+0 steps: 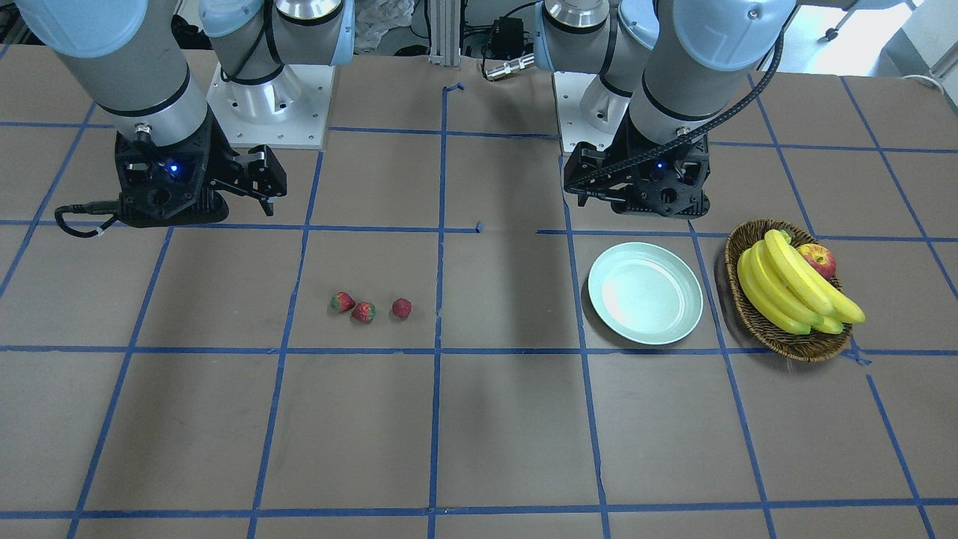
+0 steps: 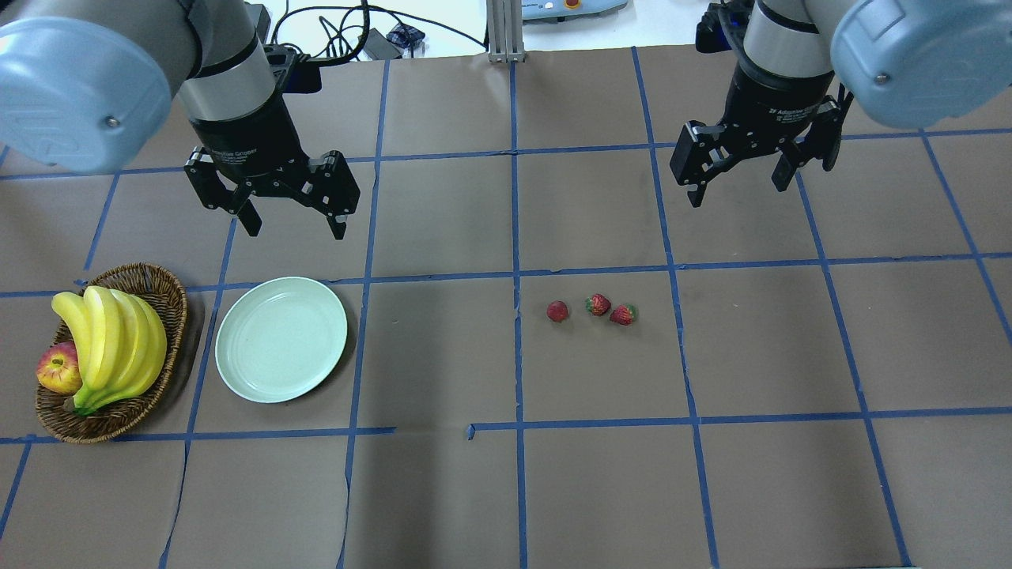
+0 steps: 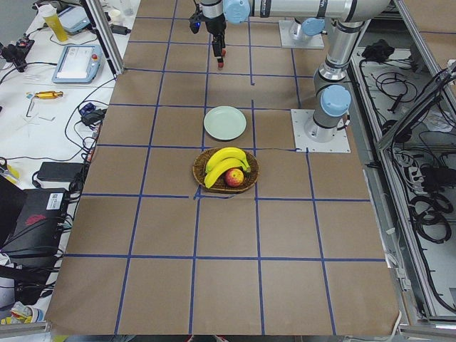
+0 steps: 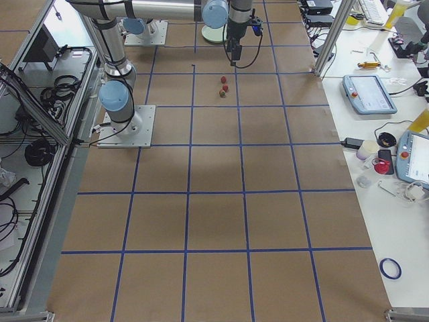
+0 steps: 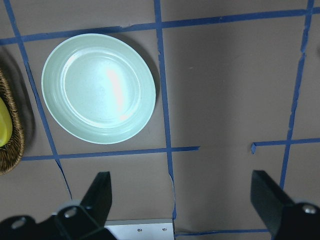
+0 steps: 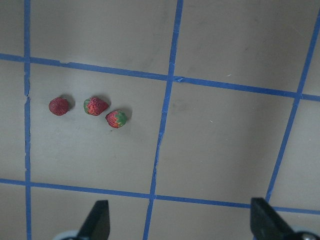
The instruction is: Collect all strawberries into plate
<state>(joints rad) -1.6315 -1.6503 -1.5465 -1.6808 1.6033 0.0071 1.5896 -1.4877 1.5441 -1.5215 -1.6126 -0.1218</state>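
Three strawberries [image 2: 598, 304] lie in a row well apart from the plate [image 2: 281, 340], with the left gripper [image 2: 297, 229] spread wide near the plate and the right gripper [image 2: 737, 194], equally wide, farther from it than they are.

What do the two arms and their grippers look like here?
Both arms, left arm and right arm, are silver-grey tubes with pale blue joint caps. The left gripper and right gripper are black, two-fingered, with white lettering on the collar. Black wrist mounts carry a blue light. A ribbed black cable runs along the left arm; a black cable loop hangs at the right wrist.
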